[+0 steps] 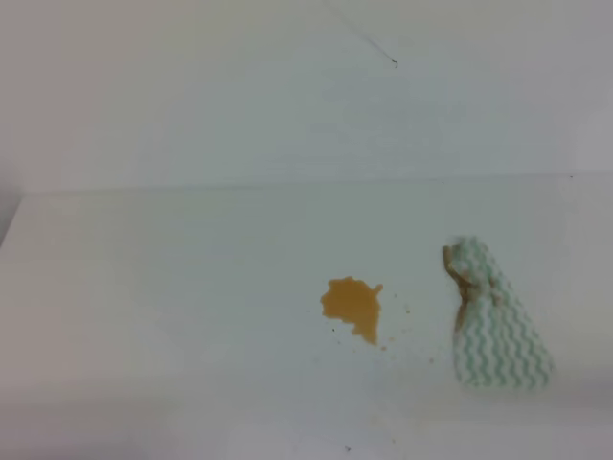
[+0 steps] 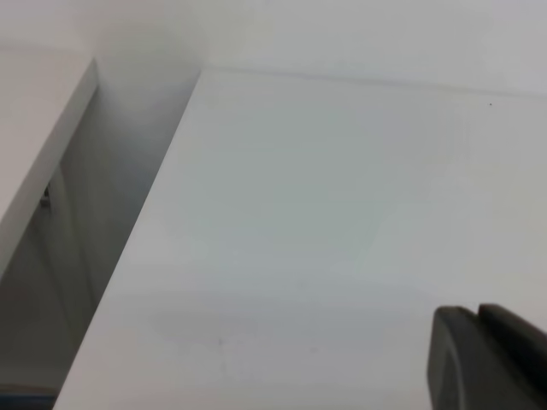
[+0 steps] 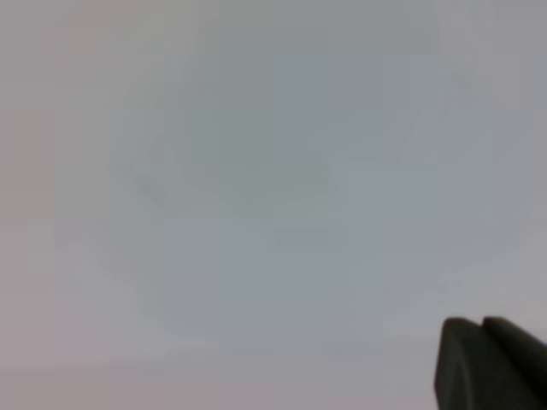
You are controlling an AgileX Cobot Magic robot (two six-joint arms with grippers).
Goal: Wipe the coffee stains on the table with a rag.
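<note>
The coffee stains (image 1: 352, 305) are an orange-brown blotch on the white table (image 1: 172, 297), right of centre, with tiny specks of the same colour beside it. The rag (image 1: 491, 321), white with pale green zigzag stripes and a brownish far end, lies flat to the right of the blotch, apart from it. Neither gripper shows in the exterior high view. In the left wrist view my left gripper (image 2: 477, 312) is a pair of dark fingers pressed together at the lower right, above bare table (image 2: 342, 213). My right gripper (image 3: 481, 323) looks the same, over a blurred grey surface.
An upright white wall (image 1: 306, 96) rises behind the table. In the left wrist view the table's left edge (image 2: 145, 231) drops into a shadowed gap beside another white panel (image 2: 34, 154).
</note>
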